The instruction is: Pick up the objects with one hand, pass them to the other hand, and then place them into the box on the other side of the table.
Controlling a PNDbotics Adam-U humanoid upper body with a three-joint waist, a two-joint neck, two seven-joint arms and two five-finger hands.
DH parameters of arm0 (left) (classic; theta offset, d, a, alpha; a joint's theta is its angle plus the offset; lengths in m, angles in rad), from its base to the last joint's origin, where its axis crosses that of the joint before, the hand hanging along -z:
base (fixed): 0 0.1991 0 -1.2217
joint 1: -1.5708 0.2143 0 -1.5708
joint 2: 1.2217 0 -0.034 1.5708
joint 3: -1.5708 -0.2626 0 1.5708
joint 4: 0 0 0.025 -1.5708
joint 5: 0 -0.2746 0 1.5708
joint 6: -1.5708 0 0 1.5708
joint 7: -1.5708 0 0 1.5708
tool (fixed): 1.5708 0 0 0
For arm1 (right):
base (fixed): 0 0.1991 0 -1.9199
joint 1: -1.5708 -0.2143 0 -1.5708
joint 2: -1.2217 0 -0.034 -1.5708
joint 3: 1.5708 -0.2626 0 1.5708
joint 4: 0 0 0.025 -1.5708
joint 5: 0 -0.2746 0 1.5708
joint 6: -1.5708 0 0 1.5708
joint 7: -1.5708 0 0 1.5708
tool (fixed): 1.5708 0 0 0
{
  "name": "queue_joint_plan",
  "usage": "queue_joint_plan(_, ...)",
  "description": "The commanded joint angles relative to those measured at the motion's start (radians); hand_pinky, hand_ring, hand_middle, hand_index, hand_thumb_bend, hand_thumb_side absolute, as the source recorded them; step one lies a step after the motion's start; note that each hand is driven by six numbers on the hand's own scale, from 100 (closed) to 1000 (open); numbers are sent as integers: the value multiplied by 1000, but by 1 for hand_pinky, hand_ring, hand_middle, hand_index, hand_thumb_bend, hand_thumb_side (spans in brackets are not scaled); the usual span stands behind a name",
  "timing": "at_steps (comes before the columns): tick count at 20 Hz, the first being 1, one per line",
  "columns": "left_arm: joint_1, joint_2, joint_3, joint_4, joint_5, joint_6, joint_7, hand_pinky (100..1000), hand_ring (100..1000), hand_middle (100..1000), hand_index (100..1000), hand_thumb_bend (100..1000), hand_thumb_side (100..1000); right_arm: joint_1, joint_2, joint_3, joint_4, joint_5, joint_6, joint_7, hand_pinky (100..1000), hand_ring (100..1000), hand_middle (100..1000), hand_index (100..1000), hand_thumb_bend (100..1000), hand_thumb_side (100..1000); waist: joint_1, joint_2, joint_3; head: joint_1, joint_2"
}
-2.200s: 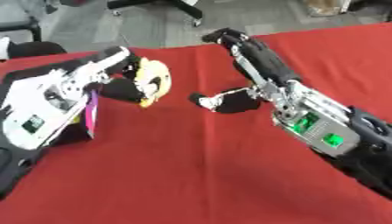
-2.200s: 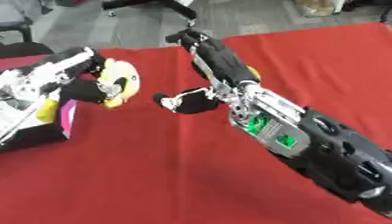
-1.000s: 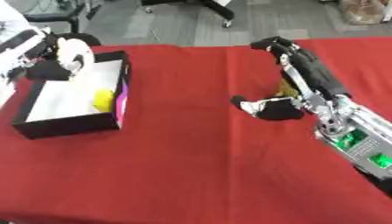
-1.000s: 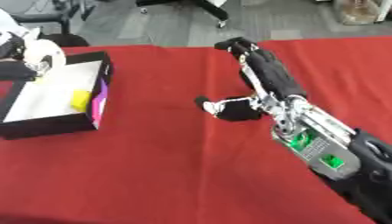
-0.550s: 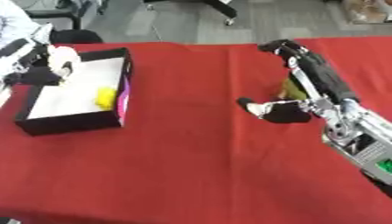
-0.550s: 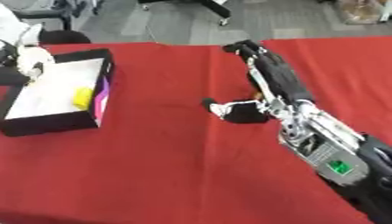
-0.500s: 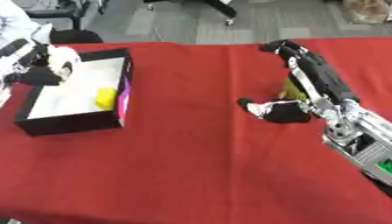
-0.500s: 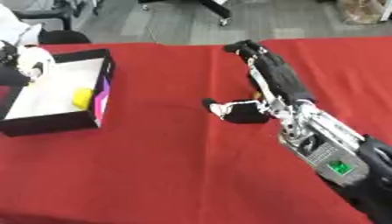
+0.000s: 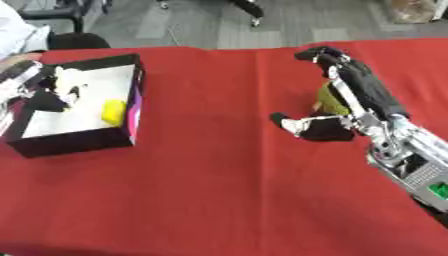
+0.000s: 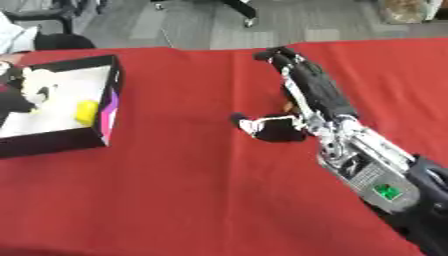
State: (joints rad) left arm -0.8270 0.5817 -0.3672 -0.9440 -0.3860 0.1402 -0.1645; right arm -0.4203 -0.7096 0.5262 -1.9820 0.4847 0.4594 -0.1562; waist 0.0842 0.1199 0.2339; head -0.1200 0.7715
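Observation:
A black box with a white floor stands at the table's left; a yellow object lies inside it. My left hand reaches in over the box's left wall, fingers curled on a white object with dark marks, low over the box floor. My right hand hovers over the red table at the right, open, fingers stretched toward the far edge and thumb spread to the left. An olive-green object shows just beside and partly under this hand's palm.
The red cloth covers the whole table. A person's white sleeve and chair bases show past the far edge. My right forearm, silver with a green light, crosses the lower right corner.
My left hand has carried the white object from the box's left rim further in over its floor. The right hand has hardly moved. The view has shifted slightly.

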Motion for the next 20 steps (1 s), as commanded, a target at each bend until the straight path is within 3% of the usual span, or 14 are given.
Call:
queue_joint_plan(1, -25, 19, 27, 13, -55, -2, 1, 879, 785, 724, 846, 172, 507, -7, -25, -17, -18, 6, -2, -6, 725, 878, 831, 870, 556, 361, -14, 8, 0, -8, -2)
queue_joint_plan(6, -23, 20, 45, 19, -86, 5, 14, 879, 790, 728, 852, 176, 575, -2, -32, -24, -18, 5, -4, -14, 725, 878, 832, 870, 557, 359, -13, 7, 1, -12, -2)
queue_joint_plan(13, -10, 32, 55, -13, -51, 17, 34, 873, 774, 712, 837, 100, 509, 3, -41, -36, -18, -4, -8, -31, 721, 876, 832, 870, 556, 351, -12, 4, 1, -24, -2)
queue_joint_plan(20, -3, 35, 47, -29, -35, 32, 41, 871, 773, 709, 833, 100, 465, 7, -45, -43, -18, -12, -10, -43, 719, 875, 832, 870, 555, 350, -13, 5, 0, -26, -2)
